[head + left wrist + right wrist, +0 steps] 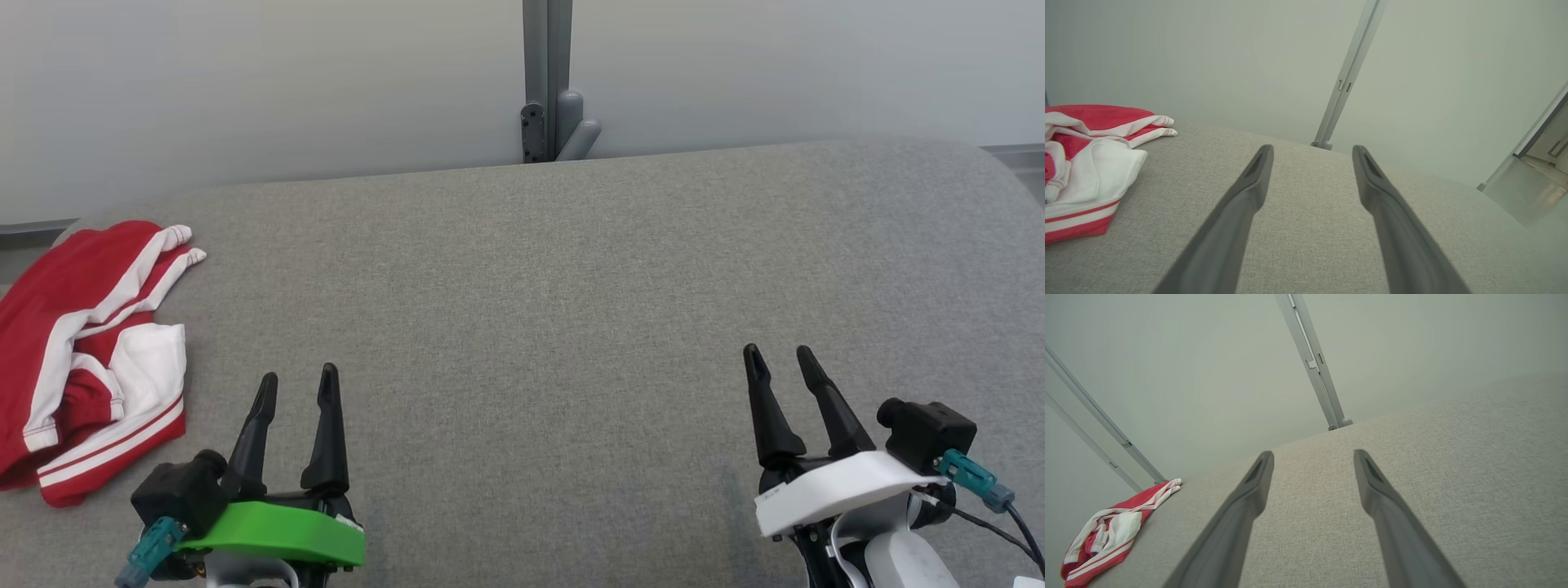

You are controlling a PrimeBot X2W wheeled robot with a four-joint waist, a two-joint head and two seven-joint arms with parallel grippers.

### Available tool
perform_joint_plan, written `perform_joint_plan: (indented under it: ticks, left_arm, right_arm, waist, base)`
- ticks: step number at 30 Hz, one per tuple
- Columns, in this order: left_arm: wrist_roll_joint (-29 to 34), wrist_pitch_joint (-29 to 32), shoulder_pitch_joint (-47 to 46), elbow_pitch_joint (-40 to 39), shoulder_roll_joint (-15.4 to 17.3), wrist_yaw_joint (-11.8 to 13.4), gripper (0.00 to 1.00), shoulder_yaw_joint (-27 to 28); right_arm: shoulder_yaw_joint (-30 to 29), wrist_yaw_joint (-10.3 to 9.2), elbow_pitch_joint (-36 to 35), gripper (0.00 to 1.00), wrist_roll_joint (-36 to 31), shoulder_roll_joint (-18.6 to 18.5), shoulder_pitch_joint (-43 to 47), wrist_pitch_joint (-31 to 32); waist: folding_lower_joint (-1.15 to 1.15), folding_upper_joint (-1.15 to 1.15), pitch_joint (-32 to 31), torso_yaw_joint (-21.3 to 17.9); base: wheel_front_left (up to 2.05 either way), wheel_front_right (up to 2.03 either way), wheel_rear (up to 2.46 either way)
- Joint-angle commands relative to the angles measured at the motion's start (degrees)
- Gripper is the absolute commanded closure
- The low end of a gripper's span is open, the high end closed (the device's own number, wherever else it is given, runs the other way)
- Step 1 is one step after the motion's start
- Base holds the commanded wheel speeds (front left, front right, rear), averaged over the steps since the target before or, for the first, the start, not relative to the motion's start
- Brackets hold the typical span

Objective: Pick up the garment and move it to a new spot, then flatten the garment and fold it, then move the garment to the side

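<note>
Red-white garment (57,327), one, crumpled, two end effectors (298,374) (777,353)

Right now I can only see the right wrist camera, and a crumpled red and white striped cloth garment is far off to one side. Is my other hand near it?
Observer: Yes. The left gripper sits just beside the crumpled red and white striped cloth garment, on its right, not touching it.
Operator: Is that hand open or shut?
Observer: Open. Its two long dark fingers stand apart with nothing between them.
Operator: Is anything in the way?
Observer: No. Bare grey fabric surface lies between that gripper and the garment.
</note>
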Motion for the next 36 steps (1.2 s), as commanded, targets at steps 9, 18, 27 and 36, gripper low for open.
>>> perform_joint_plan:
  ticks: [9,18,27,36]
  left_arm:
    - [5.4,-1.4,0.7,-0.8,0.5,0.4,0.0,-0.9]
    - [10.4,-2.4,0.9,-1.2,0.5,0.6,0.0,-1.5]
    - [14.2,-3.4,1.1,-1.7,0.5,1.4,0.0,-2.0]
    - [14.5,-4.3,1.1,-0.7,0.5,1.2,0.0,-1.4]
  right_arm:
    - [0.2,0.01,-1.6,0.0,-5.6,-0.4,1.0,-1.8]
    - [0.4,0.01,-2.4,0.0,-10.2,-0.4,1.5,-3.0]
    - [0.7,0.02,-3.3,0.0,-14.6,-0.4,2.0,-4.1]
    - [1.1,0.02,-3.7,0.0,-18.8,-0.4,2.4,-5.2]
  waist:
    - [0.0,0.0,-0.3,-0.1]
    - [0.0,0.0,-0.3,-0.2]
    - [0.0,0.0,0.1,-0.3]
    - [-0.01,0.0,0.6,0.0]
  base:
    - [0.0,0.0,0.0]
    - [0.0,0.0,0.0]
    - [0.0,0.0,0.0]
    - [0.0,0.0,0.0]
